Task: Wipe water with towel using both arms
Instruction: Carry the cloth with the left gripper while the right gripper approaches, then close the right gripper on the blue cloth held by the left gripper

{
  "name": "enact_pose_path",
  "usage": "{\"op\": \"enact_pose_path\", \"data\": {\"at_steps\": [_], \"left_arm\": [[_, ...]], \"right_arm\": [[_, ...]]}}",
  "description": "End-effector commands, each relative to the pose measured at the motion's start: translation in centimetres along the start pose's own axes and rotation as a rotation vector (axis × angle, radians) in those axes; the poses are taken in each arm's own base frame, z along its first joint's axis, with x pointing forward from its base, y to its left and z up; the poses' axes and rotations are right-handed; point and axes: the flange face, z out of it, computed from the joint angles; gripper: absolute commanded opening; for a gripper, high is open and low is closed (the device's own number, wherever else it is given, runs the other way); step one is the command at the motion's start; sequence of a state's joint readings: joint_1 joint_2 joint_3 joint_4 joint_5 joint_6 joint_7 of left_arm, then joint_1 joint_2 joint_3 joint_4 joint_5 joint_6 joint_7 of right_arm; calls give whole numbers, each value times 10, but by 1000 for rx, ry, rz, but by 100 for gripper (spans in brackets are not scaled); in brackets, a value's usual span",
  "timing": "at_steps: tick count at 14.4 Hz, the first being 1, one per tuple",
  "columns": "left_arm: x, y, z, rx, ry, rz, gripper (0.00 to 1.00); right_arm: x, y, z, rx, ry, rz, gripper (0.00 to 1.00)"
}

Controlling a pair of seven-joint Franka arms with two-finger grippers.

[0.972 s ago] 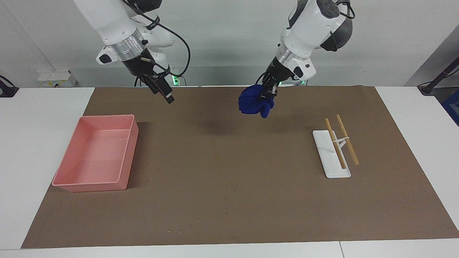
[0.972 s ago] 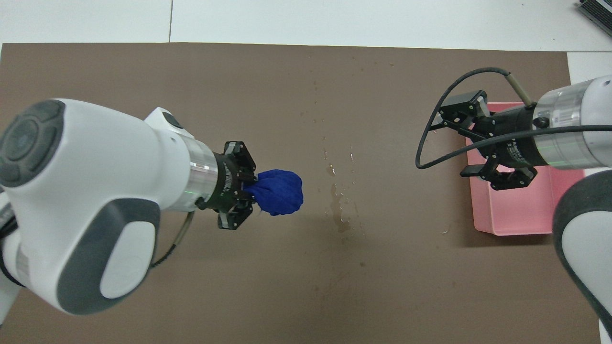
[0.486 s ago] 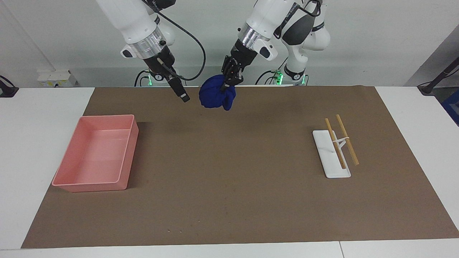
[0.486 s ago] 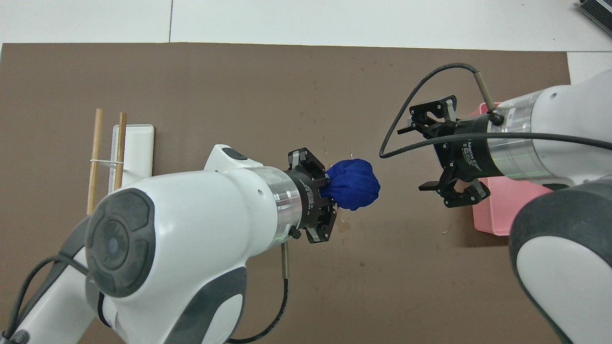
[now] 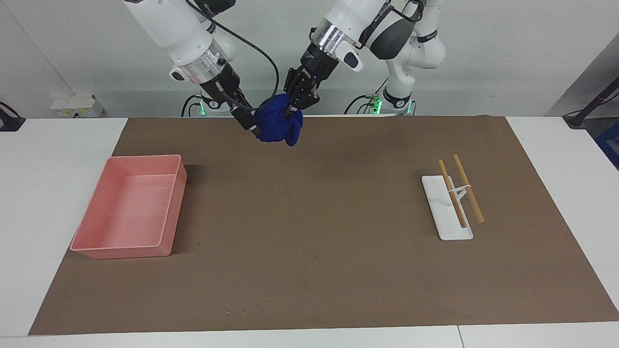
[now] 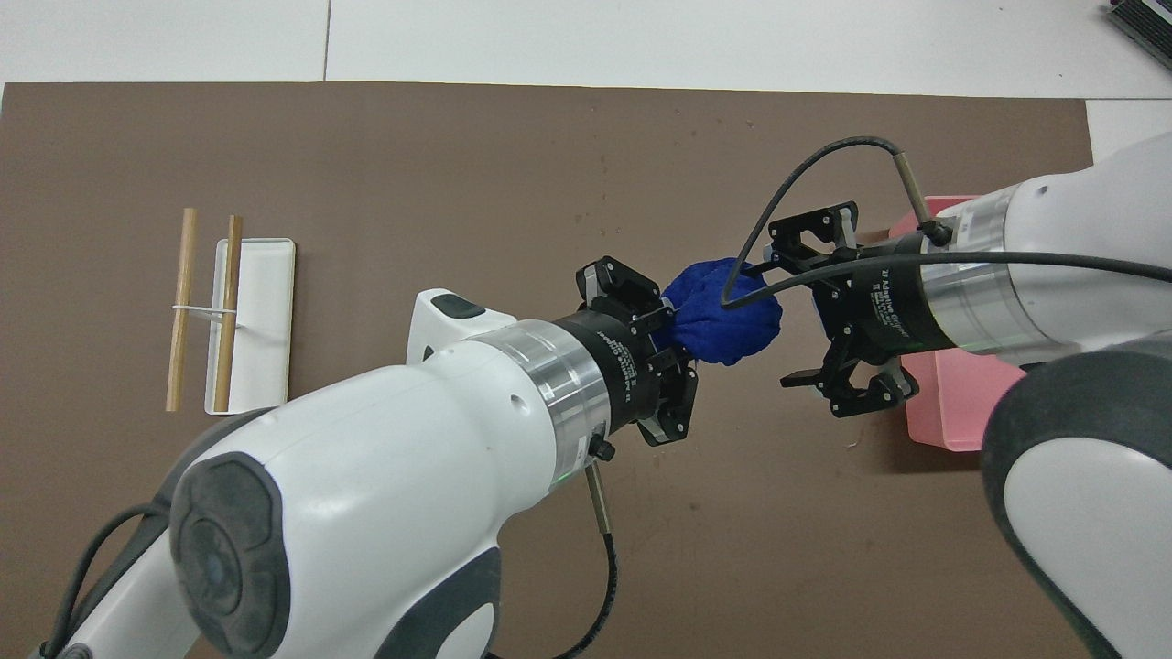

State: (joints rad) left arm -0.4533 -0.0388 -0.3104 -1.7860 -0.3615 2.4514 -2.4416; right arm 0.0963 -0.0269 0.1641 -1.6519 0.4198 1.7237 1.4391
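Observation:
The towel (image 5: 277, 126), a royal-blue lump, hangs in the air over the middle of the mat; it also shows in the overhead view (image 6: 725, 313). My left gripper (image 5: 293, 107) is shut on the end of it (image 6: 671, 322). My right gripper (image 5: 253, 127) comes in from the pink tray's end. In the overhead view it (image 6: 781, 307) is open, with its fingers spread around the towel's free end. The water on the mat is hidden under the arms in the overhead view and does not show in the facing view.
A brown mat (image 5: 314, 241) covers the table. An empty pink tray (image 5: 129, 208) stands toward the right arm's end. A white holder (image 5: 444, 212) with two wooden chopsticks (image 5: 468, 188) lies toward the left arm's end.
My left gripper has carried the towel toward the right arm's end and a little higher. My right gripper has moved in, and its open fingers have reached the towel.

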Motion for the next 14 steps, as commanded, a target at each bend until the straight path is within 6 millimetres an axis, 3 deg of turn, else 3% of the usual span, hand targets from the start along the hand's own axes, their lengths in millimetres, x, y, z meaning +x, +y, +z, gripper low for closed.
{"op": "enact_pose_path", "data": {"at_steps": [1, 7, 9, 10, 11, 14], "left_arm": [[-8, -5, -4, -47, -29, -16, 0], [-7, -23, 9, -24, -20, 2, 0], [-8, -28, 10, -18, -18, 8, 0], [-8, -29, 10, -17, -18, 9, 0], [-10, -32, 10, -14, -22, 14, 0], [-14, -31, 8, -17, -31, -21, 0]], "right_arm": [[1, 5, 8, -7, -32, 31, 100], [-3, -6, 2, 62, -97, 61, 97], [-5, -8, 0, 92, -131, 69, 55], [-5, -9, 0, 97, -137, 69, 21], [-5, -9, 0, 98, -145, 68, 0], [-6, -9, 0, 100, -139, 49, 0]]}}
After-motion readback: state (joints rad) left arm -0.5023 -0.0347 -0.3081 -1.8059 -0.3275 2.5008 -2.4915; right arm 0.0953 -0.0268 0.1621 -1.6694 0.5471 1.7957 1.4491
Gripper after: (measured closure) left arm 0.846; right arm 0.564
